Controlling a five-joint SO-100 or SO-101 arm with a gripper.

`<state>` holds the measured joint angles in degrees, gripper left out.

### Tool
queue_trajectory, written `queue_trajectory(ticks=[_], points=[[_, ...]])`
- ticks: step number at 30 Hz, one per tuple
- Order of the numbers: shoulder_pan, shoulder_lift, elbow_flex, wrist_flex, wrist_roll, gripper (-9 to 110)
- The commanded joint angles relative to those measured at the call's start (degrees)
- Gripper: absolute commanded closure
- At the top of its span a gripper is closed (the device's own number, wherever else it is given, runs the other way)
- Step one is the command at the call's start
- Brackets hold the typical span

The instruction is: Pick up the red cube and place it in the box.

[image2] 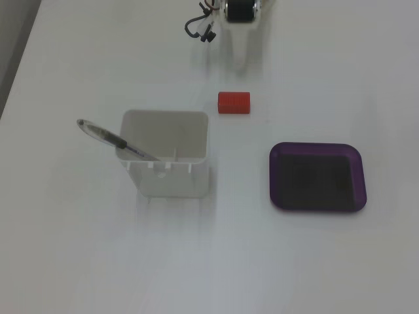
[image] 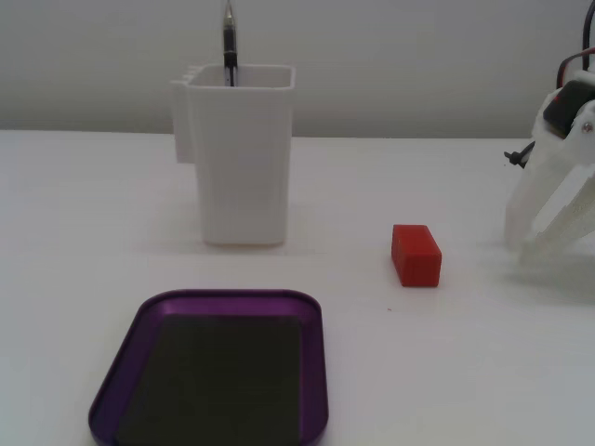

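The red cube [image: 416, 255] lies on the white table, to the right of the white container; in the top-down fixed view the red cube [image2: 234, 103] lies just below the arm. The box [image: 218, 372] is a purple tray with a dark floor, empty, at the front left; it also shows in the top-down view [image2: 318, 204] at the right. My gripper [image: 528, 249] is white, points down at the table to the right of the cube, and looks open and empty. In the top-down view my gripper [image2: 237, 62] is faint against the white table.
A tall white plastic container [image: 240, 158] holding a pen [image: 229, 42] stands behind the tray; the container [image2: 171, 176] and the pen [image2: 111, 139] also show in the top-down view. Black cables [image2: 200, 29] hang by the arm's base.
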<state>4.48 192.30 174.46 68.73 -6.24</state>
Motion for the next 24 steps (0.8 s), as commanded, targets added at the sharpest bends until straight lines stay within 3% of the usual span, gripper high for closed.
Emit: queue_trajectory(ticks=[1,24], points=[[-0.6,5.4,0.4,-0.4,8.2,102],[0.3,5.4,-0.2,-1.8,7.8,102]])
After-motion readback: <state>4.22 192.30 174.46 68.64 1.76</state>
